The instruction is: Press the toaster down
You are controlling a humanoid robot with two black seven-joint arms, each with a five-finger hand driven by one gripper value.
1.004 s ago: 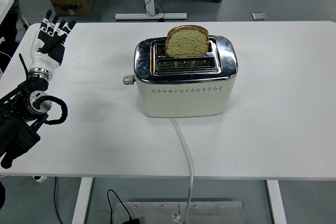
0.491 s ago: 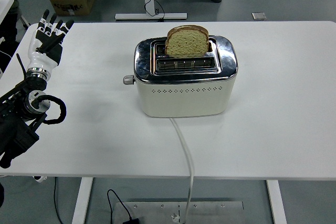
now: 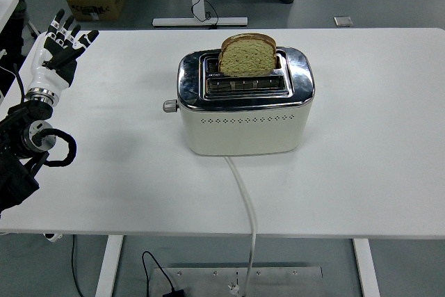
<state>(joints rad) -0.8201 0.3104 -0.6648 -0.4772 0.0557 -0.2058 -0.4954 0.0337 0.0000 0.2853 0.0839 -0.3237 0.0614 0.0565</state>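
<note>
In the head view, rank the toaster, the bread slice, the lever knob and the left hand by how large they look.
Largest to smallest:
1. toaster
2. bread slice and left hand: they look alike in size, and differing camera distance makes ranking them unsure
3. lever knob

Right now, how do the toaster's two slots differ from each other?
The far slot holds a slice of bread that stands upright and sticks well out of the top, while the near slot holds nothing and shows only its bare metal grille. The bread hides most of the far slot, whereas the near slot is open to view along its whole length. Both run side by side, left to right, in the toaster's shiny top.
</note>
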